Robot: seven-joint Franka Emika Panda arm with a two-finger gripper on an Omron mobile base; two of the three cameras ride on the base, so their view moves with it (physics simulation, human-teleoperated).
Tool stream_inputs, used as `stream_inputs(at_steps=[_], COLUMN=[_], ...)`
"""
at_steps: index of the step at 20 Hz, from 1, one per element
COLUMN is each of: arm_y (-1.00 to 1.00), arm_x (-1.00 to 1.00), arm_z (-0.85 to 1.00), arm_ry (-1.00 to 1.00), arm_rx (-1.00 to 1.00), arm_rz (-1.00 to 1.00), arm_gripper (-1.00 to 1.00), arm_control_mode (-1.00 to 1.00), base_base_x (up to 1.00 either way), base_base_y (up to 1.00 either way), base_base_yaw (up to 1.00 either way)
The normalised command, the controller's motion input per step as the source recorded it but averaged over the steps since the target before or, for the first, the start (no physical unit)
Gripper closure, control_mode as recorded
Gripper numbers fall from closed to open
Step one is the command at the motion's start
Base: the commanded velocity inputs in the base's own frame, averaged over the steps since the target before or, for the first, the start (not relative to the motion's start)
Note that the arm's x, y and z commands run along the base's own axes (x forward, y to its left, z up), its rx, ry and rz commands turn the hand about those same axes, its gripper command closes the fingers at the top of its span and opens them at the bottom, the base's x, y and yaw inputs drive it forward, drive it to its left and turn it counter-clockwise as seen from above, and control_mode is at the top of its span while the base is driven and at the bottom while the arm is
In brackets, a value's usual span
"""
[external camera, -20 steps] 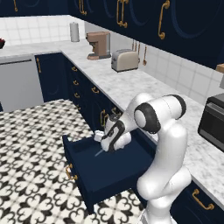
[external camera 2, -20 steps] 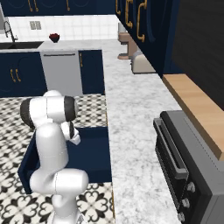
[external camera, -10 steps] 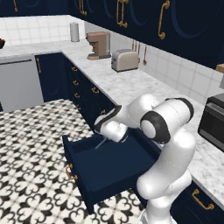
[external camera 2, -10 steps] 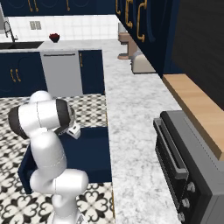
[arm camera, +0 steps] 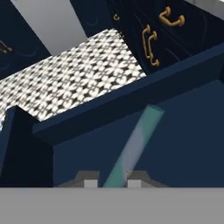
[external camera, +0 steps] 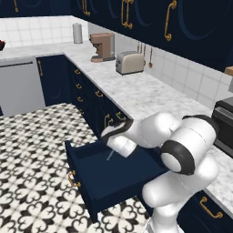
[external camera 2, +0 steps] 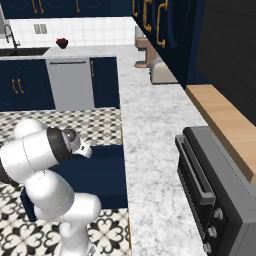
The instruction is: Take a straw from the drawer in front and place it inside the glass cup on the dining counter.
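Presently the gripper (arm camera: 109,180) is closed narrowly on the straw (arm camera: 133,146), which rises from between the two dark fingertips (arm camera: 89,179) in the hand view and slants away over the open drawer (arm camera: 183,144). From the left base view the straw (external camera: 110,155) shows as a thin pale stick hanging just under the gripper (external camera: 113,150), inside the drawer (external camera: 107,175) near its back left corner, though whether its lower end touches the drawer floor cannot be told. The drawer stands pulled out over the black-and-white patterned floor (external camera: 32,150), and a small brass handle (external camera: 72,179) sits on its flat navy front. The white arm (external camera: 182,154) bends down from the lower right and reaches left over the drawer. In the right base view the arm (external camera 2: 45,165) leans over the same drawer (external camera 2: 107,172) beside the edge of the marbled wall counter (external camera 2: 150,150). On that counter, toward its far end, stand a toaster (external camera: 129,62) and a coffee machine (external camera: 102,45), with a pale canister (external camera: 77,32) in the far corner. A dark oven (external camera 2: 212,192) sits on the near part of the counter, below a wooden shelf (external camera 2: 227,125). A grey dishwasher front (external camera: 18,86) fills the lower cabinets to the left. No brand, label or writing can be read on any appliance or cabinet.
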Motion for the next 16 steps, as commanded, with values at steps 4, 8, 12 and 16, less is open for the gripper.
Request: stream_inputs(at_steps=[4, 8, 12, 16], arm_y=[0.01, 0.0, 0.0, -0.01], arm_x=[0.28, 0.53, 0.41, 0.13], arm_z=[1.0, 1.0, 1.0, 1.0], arm_ry=[-0.01, 0.0, 0.05, 0.17], arm_rx=[-0.08, -0.07, -0.15, -0.17], arm_rz=[0.01, 0.0, 0.0, 0.0], arm_gripper=[1.0, 1.0, 1.0, 1.0], arm_control_mode=[-1.0, -1.0, -1.0, -1.0], base_base_x=[0.0, 0.0, 0.0, 0.0], base_base_y=[0.0, 0.0, 0.0, 0.0], base_base_yaw=[0.0, 0.0, 0.0, 0.0])
